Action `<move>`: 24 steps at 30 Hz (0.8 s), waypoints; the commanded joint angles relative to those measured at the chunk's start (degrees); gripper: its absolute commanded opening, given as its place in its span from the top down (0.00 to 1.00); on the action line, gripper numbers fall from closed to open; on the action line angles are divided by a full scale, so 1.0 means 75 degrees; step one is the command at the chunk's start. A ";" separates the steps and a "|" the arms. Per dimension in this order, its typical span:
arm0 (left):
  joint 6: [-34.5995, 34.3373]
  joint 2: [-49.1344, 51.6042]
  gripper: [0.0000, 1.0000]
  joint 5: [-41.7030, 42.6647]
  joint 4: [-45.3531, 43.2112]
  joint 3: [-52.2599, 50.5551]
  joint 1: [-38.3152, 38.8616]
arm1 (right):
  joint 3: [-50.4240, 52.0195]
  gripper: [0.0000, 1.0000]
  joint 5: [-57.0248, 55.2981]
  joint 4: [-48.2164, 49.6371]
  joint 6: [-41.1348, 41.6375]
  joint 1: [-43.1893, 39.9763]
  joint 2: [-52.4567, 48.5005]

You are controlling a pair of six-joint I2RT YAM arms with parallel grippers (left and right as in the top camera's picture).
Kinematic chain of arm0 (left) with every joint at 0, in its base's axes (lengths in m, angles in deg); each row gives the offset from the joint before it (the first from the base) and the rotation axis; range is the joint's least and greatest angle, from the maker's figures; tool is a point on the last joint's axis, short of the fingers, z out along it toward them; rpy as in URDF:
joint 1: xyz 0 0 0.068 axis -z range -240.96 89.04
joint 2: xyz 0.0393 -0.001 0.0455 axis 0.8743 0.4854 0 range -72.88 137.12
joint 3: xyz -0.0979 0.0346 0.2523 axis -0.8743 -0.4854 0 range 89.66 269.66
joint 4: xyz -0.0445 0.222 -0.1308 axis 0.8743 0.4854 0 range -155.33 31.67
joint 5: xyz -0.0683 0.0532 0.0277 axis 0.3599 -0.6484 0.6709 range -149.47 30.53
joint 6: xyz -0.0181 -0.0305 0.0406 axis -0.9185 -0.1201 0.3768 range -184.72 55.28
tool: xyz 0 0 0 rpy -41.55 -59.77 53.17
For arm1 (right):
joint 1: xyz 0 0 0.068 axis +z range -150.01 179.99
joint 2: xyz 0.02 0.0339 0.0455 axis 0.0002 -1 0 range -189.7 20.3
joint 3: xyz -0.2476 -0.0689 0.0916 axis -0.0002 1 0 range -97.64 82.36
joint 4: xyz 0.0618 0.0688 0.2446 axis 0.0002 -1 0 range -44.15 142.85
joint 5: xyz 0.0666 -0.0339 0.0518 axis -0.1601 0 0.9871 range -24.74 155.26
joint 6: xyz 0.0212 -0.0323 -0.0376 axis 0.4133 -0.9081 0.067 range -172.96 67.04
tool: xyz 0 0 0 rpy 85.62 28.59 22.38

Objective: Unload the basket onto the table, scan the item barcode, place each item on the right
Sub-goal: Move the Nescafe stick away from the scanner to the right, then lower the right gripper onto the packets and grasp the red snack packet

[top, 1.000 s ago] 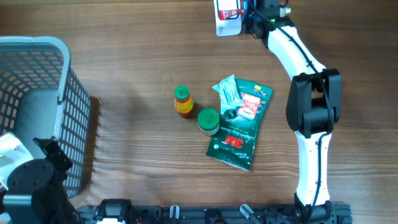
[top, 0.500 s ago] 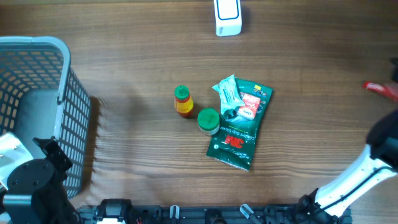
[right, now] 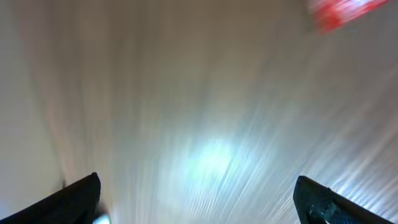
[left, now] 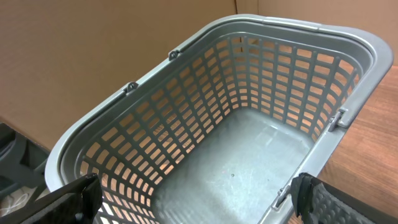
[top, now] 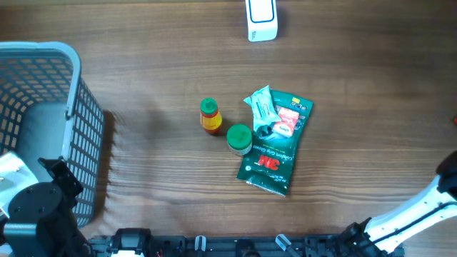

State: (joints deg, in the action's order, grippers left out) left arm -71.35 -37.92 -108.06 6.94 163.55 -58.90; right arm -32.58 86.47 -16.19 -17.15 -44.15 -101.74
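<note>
Wooden table (top: pixel 143 71) holds scanner (top: pixel 261 19) and packet (top: pixel 275 146). Right arm (top: pixel 418 210) has left the scanner; right jaws and left jaws gape wide.

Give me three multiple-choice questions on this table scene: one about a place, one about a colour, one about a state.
1. Where does the white box-shaped scanner lie?
A. at the top edge of the overhead view
B. inside the basket
C. on the green pouch

2. The cap on the small orange bottle is:
A. blue
B. green
C. white

3. The grey plastic mesh basket is:
A. empty
B. full of packets
C. overturned

Answers: A, it lies top centre, apart from the other items; B, the cap shows green from overhead; A, the left wrist view shows its bare floor.
</note>
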 commanded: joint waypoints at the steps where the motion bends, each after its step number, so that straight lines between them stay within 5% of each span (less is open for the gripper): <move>1: 0.0052 0.0000 0.00 -0.0096 -0.0023 0.0044 -0.0064 | -0.0023 0.01 0.0612 -0.0822 -0.0740 0.1198 0.1029; 6: 0.0052 0.0000 0.00 -0.0093 -0.0023 0.0044 -0.0064 | 0.0035 0.01 0.0493 -0.1827 -0.3232 0.3669 0.1201; 9: 0.0050 0.0000 0.00 -0.0093 -0.0023 0.0044 -0.0064 | 0.0041 0.00 0.0181 -0.1734 -0.6280 0.5336 0.1201; 14: 0.0052 0.0000 0.00 -0.0093 -0.0023 0.0044 -0.0064 | 0.0041 0.01 -0.0612 -0.1128 -0.7769 0.6653 0.1137; 16: 0.0052 0.0000 0.00 -0.0093 -0.0023 0.0044 -0.0064 | 0.0041 0.16 -0.0600 -0.1303 -0.8842 0.6883 0.1014; 20: 0.0052 0.0000 0.00 -0.0093 -0.0023 0.0044 -0.0064 | 0.0044 0.16 -0.0146 -0.1498 -0.9410 0.6904 0.0597; 24: 0.0052 0.0000 0.00 -0.0093 -0.0023 0.0044 -0.0064 | 0.0044 0.28 -0.0047 -0.1839 -0.9579 0.6907 -0.0178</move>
State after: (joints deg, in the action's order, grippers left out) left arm -71.38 -37.92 -108.09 6.94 163.55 -58.90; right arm -32.40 84.33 -29.06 -86.48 7.67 -98.96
